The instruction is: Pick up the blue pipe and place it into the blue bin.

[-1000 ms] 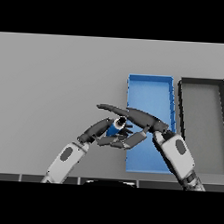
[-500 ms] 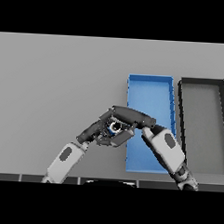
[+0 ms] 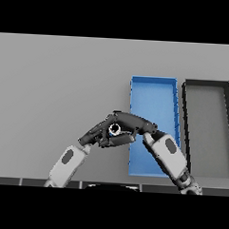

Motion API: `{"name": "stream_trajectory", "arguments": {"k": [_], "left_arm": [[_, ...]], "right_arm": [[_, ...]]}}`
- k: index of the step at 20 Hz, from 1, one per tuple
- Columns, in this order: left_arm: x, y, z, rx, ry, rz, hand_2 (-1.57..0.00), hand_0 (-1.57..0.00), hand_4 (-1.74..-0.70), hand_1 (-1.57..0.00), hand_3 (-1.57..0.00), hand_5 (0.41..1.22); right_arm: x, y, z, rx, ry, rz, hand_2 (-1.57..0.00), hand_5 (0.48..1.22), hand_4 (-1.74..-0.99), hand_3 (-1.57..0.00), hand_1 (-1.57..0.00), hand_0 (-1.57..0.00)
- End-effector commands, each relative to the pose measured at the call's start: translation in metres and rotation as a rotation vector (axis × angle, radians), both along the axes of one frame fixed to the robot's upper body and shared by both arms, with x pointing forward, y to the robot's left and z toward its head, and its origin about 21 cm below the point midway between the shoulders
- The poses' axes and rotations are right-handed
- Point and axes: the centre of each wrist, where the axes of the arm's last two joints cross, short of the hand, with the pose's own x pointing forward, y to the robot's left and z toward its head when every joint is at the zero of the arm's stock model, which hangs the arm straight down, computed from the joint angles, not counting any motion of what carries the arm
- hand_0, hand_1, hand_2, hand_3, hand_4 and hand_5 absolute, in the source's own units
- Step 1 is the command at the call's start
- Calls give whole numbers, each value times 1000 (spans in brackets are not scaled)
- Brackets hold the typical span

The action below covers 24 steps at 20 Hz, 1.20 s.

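Observation:
Only the round open end of the blue pipe [image 3: 114, 129] shows, a pale ring with a dark hole; the rest is hidden by my two hands. The left hand [image 3: 97, 133] comes in from the lower left and curls against the pipe's left side. Reaching in from the lower right, the right hand [image 3: 135, 122] has its fingers wrapped over the top of the pipe. The pipe sits just left of the blue bin's [image 3: 154, 81] left wall. I cannot tell whether it rests on the table or is lifted.
A black bin [image 3: 206, 83] stands right of the blue bin, their long sides almost touching. My right forearm [image 3: 169, 155] lies across the blue bin's near right corner. Grey table [image 3: 56, 85] stretches to the left and back.
Both hands have closed together around the pipe, and its blue body that showed between them is now covered. The right hand's fingers have curled down over it.

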Motion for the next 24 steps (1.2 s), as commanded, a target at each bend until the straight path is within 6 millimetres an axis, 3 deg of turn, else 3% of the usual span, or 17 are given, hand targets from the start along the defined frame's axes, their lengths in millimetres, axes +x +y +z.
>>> {"name": "stream_trajectory", "arguments": {"k": [1,4,5,6,9,12,14,17,22,24], "left_arm": [[0,-1,3,2,-2,5,-1571,-1571,-1731,-1571,-1426,1221],[-1,2,-2,-7,-66,37,-1571,-1571,-1724,-1571,-1454,1221],[-2,0,0,10,-87,47,-1293,-1462,-1599,-1342,-1166,1221],[-2,3,0,29,-84,24,-1034,-1169,-1475,-1073,-933,1221],[1,9,1,91,-80,-34,-529,-598,-1206,-549,-477,1221],[0,10,3,128,-68,-25,-270,-306,-1047,-281,-244,938],[2,9,2,138,-31,-2,-173,-195,-996,-179,-156,770],[-1,12,3,117,12,7,-88,-100,-969,-91,-79,603],[0,13,-6,167,13,28,-28,-32,-928,-29,-25,484],[1,12,-5,180,17,36,-18,-20,-916,-18,-16,474]], "right_arm": [[-1,2,0,14,0,-3,-1535,1160,-1721,-1501,-1533,-1533],[-3,2,1,10,-4,-48,-1552,1190,-1731,-1535,-1551,-1551],[-3,2,3,15,-13,-57,-1556,1196,-1733,-1542,-1555,-1555],[-5,4,3,4,-14,-57,-1559,1201,-1734,-1548,-1558,-1558],[-8,3,2,9,0,-63,-1565,1211,-1738,-1559,-1565,-1565],[-12,3,3,-1,-7,-74,-1568,1216,-1739,-1565,-1568,-1568],[-10,5,4,-8,-13,-89,-1569,1218,-1740,-1567,-1569,-1569],[-9,5,8,6,-7,-87,-1570,1219,-1740,-1569,-1570,-1570],[-8,2,7,83,88,-53,-1571,1220,-1741,-1570,-1571,-1571],[-4,3,22,105,124,-52,-1571,1221,-1741,-1571,-1571,-1571]]}}
